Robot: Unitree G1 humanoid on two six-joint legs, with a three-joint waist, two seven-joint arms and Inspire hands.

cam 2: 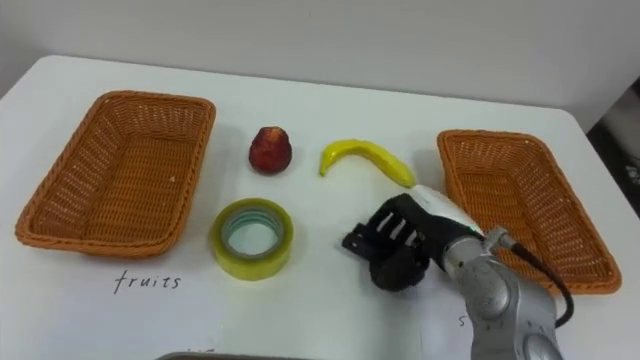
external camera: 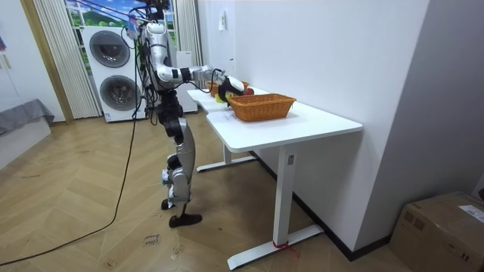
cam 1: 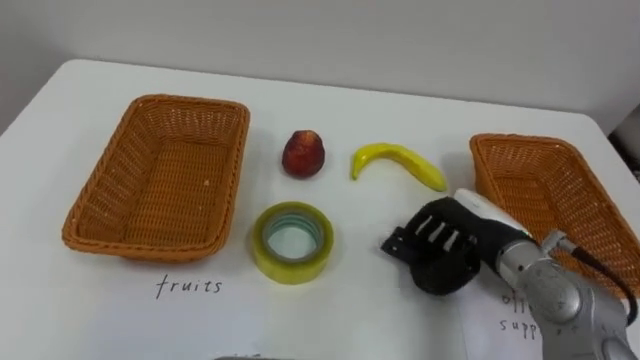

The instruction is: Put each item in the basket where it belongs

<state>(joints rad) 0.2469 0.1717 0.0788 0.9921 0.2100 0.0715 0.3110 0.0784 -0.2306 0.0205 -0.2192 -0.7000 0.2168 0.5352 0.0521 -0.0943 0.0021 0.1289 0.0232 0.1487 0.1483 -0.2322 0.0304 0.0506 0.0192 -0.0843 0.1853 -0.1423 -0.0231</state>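
Note:
A red fruit (cam 1: 303, 153) and a yellow banana (cam 1: 400, 162) lie on the white table (cam 1: 360, 310) between two orange wicker baskets. The left basket (cam 1: 100, 170) and the right basket (cam 1: 545, 190) both look empty. A yellow-green roll of tape (cam 1: 290, 268) lies flat in front of the red fruit. My right hand (cam 1: 445, 245) hovers low over the table, just below the banana and to the right of the tape. Its fingers (cam 1: 405, 243) point left, closed around a black object.
Handwritten labels sit on the table in front of each basket. In the room view I stand at the end of the table (external camera: 318, 121) on the room view's left, my arm reaching past a basket (external camera: 262, 106). Washing machines (external camera: 113, 72) stand behind me.

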